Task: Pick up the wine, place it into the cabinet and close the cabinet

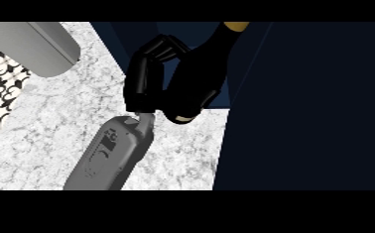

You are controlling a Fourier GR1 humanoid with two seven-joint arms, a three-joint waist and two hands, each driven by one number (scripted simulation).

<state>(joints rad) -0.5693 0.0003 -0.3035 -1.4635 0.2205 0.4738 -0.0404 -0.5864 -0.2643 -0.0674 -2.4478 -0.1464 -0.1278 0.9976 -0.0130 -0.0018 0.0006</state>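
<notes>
Wine (209, 68) sits tilted in the left hand (147, 81), fingers curled round it.

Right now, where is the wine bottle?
In the head view, the wine bottle is in the middle, tilted, with the left hand curled round it. It is above the speckled counter, beside the dark blue cabinet on the right.

Counter (58, 118): white-grey marbled speckle. Forearm (110, 152): grey. Hand (141, 78): black. Wine bottle (205, 63): black, cap apparently gold. Cabinet (307, 103): dark navy.
</notes>
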